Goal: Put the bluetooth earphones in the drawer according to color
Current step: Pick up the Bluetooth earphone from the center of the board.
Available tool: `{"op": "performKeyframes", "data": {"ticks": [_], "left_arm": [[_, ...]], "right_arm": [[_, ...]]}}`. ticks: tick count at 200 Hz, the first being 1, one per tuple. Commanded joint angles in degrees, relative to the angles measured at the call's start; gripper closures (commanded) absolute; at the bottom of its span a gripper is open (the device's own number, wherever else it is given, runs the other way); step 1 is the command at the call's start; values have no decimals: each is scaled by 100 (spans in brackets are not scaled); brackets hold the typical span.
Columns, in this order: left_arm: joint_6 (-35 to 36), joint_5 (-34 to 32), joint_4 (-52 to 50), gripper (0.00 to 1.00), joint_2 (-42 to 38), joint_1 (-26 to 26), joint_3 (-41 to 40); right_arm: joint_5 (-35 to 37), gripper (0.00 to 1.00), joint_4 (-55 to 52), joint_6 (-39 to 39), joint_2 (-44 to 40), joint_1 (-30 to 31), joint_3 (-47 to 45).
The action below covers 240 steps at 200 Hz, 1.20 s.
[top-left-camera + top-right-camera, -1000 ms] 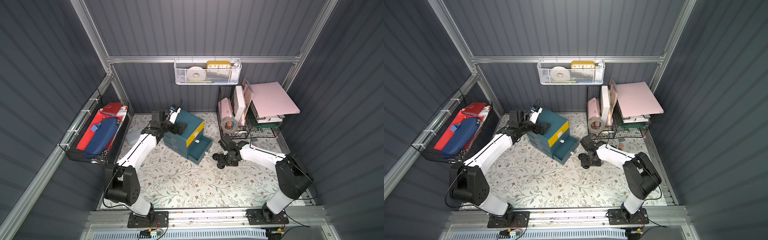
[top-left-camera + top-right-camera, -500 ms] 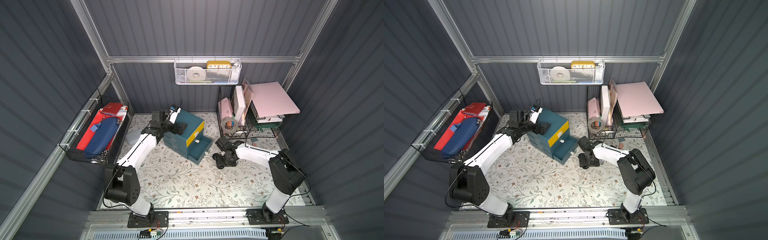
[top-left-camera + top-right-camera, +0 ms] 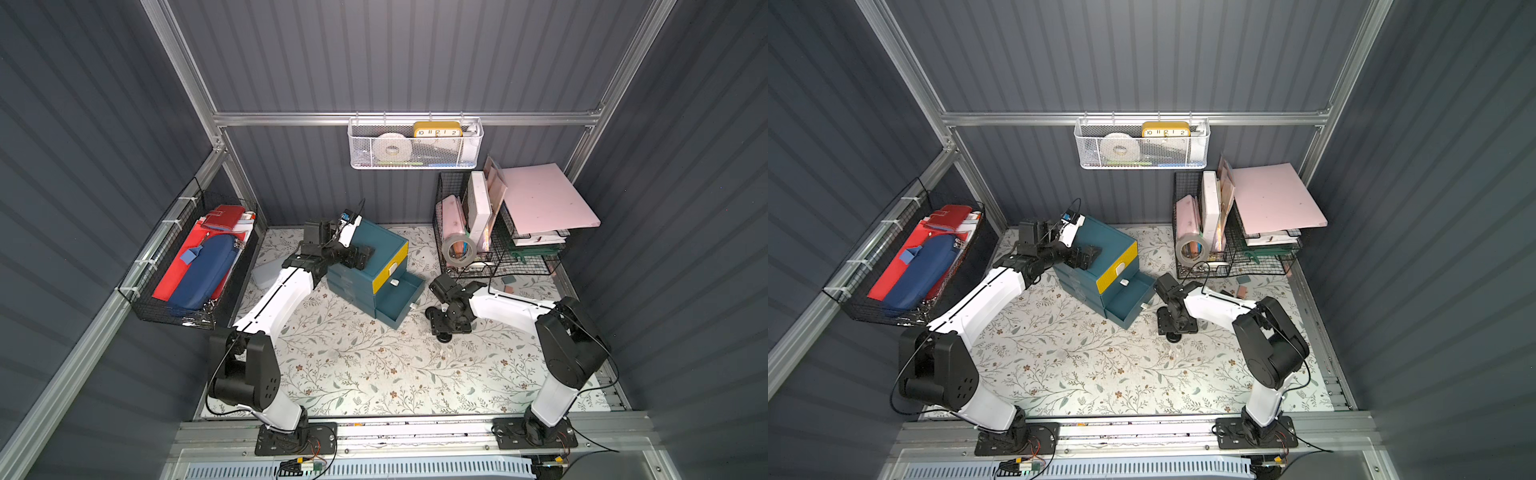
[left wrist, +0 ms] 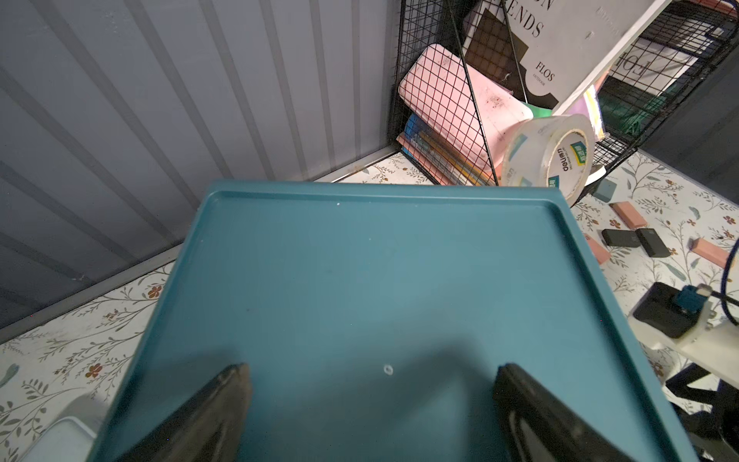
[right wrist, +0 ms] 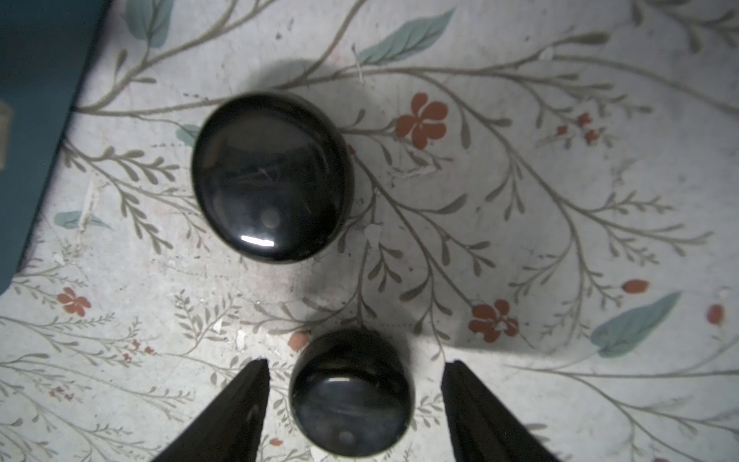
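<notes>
Hovering low over the mat (image 5: 560, 200), our right gripper (image 5: 356, 364) has its jaws well apart. One black case (image 5: 350, 394) sits on the mat between them, touched by neither finger as far as we can see. A second black case (image 5: 272, 176) lies just ahead of it, near but apart. In both top views this all plays out right of centre, just beside the cabinet (image 3: 378, 245), where a teal drawer (image 3: 397, 316) stands pulled out toward that arm. Our left gripper (image 4: 372, 368), jaws also apart and holding nothing, sits over the cabinet top at mid-frame. Whether it presses down we cannot tell.

Now the danger, as we judge it. That case is smooth and rounded, so if we close off-centre it could squirt forward and knock into its twin, maybe sending both skidding. Drop too low and the fingertips scrape the mat. Stay too high and we pinch only the dome and lose it on the lift. The carry looks short but tight: clip the drawer wall and the cabinet could shift, unless the left arm truly braces it.
</notes>
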Motion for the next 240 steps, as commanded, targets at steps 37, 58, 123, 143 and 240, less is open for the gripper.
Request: {"op": "performKeyframes", "data": {"ticks": [37,58,123,143,240], "left_arm": [[-196,75,-993,1,85,-90,-223],[-197,75,-993,1,93,-90,-223],[-196,67,-992,1,120,-90,-223],[-196,67,-984,1,137,-90,-228],[-196,76,-986,0,147,-90,-225]], "right_arm": [[86,28,-209,0,120,139,57],[85,29,-226,-13,179,161,80],[18,34,-197,-25,424,180,100],[30,38,-224,-35,472,186,127],[117,80,-326,-36,444,200,164]]}}
